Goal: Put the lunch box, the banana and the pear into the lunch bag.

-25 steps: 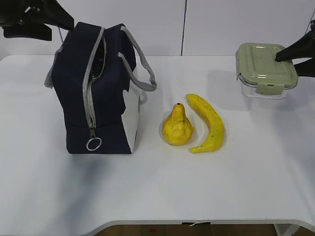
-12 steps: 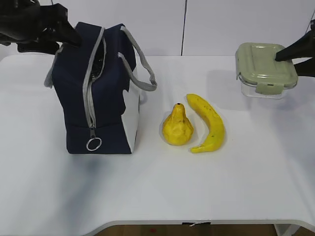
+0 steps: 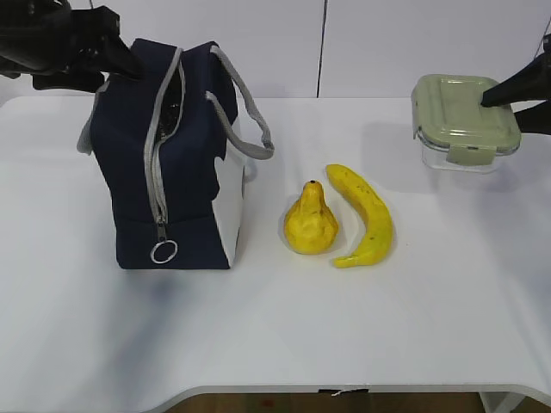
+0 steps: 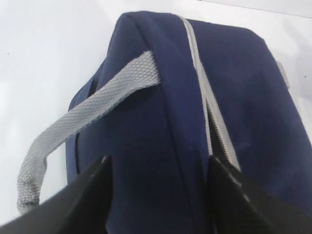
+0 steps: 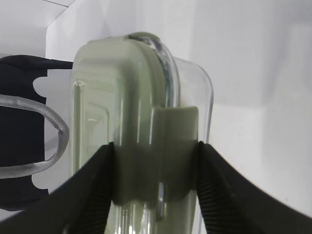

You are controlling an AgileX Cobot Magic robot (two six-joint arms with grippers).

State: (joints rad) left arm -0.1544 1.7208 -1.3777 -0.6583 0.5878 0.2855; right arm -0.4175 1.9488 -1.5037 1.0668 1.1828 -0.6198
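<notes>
The navy lunch bag stands upright at the left, its zipper parted at the top and the ring pull low on the front. My left gripper is open at the bag's top left; in the left wrist view its jaws straddle the navy top panel between the grey strap and the zipper. The pear and the banana lie side by side at mid-table. My right gripper is shut on the right end of the lunch box, its fingers clamping the lid clip.
The white table runs to a front edge near the bottom of the exterior view. A white wall stands close behind the bag and the lunch box. The bag's grey strap handle hangs out toward the pear.
My left gripper has come down and to the right from above the bag onto its top left edge. The right gripper, lunch box, pear and banana have not moved.
</notes>
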